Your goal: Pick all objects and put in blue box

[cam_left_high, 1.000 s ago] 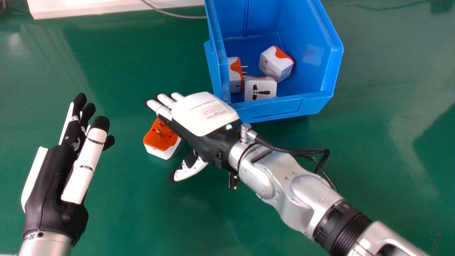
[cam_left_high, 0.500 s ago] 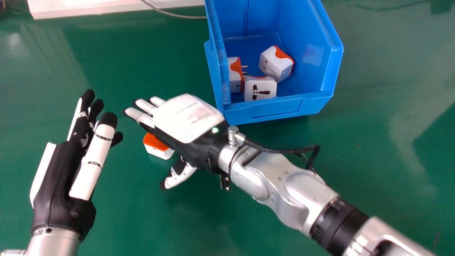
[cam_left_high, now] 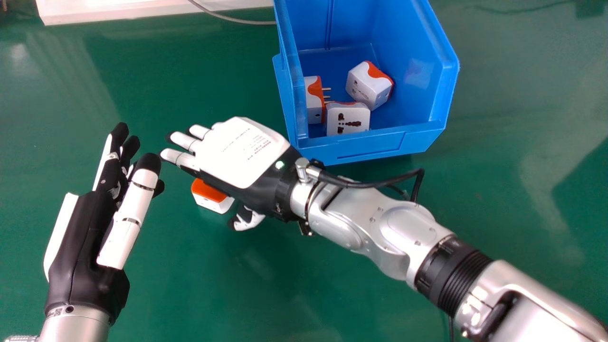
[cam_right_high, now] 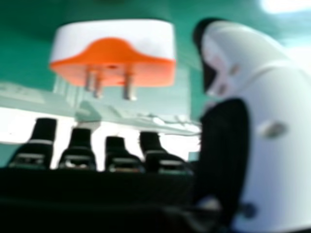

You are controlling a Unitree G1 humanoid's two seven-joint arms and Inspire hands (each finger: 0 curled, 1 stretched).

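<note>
Left hand [cam_left_high: 76,247] nearest, at lower left of the head view, fingers straight, thumb apart from them, nothing in it. Green table [cam_left_high: 190,294] under everything. Right hand [cam_left_high: 237,152] mid-view, back up, fingers straight and thumb held well apart from them, clamped on nothing. Black cable [cam_left_high: 380,184] at its wrist.

Loose adapter [cam_left_high: 213,204] is on the table outside the box, partly hidden under the right hand. Orange pin face up, white body below. Right hand view has it in the gap between fingers and thumb, metal pins out, apart from both.

Blue box [cam_left_high: 370,145] just beyond the right hand, open top. Three white-and-orange adapters inside. Front adapter [cam_left_high: 349,114]: near the front wall, socket face showing. Side adapter [cam_left_high: 313,111]: just left of it, by the left wall, pins pointing to the box's middle. Can't tell if those two bodies touch. Back adapter [cam_left_high: 363,88]: deeper in, right of the other two, sitting askew.

Far edge: white slab [cam_left_high: 118,10], grey cord [cam_left_high: 228,19] running off it toward the box.
</note>
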